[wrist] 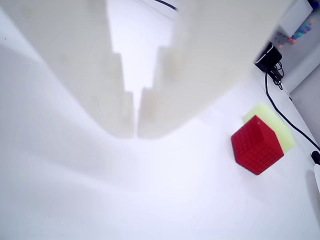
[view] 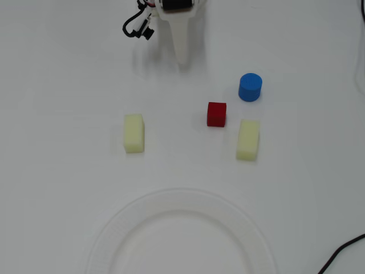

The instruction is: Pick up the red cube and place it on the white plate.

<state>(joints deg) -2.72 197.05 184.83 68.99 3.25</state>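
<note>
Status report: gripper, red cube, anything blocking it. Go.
Gripper shut, empty, short of the cube. Red cube on the table, not on the white plate. Blue cylinder and yellow block close beside it; approach side open.

The overhead view looks straight down on the white table [view: 68,68], far enough to take in blocks and part of a plate [view: 182,200]. The wrist view sits just behind the gripper [wrist: 136,134], looking past its fingertips, low and close. Both views share the red cube [view: 216,113] [wrist: 257,145].
</note>
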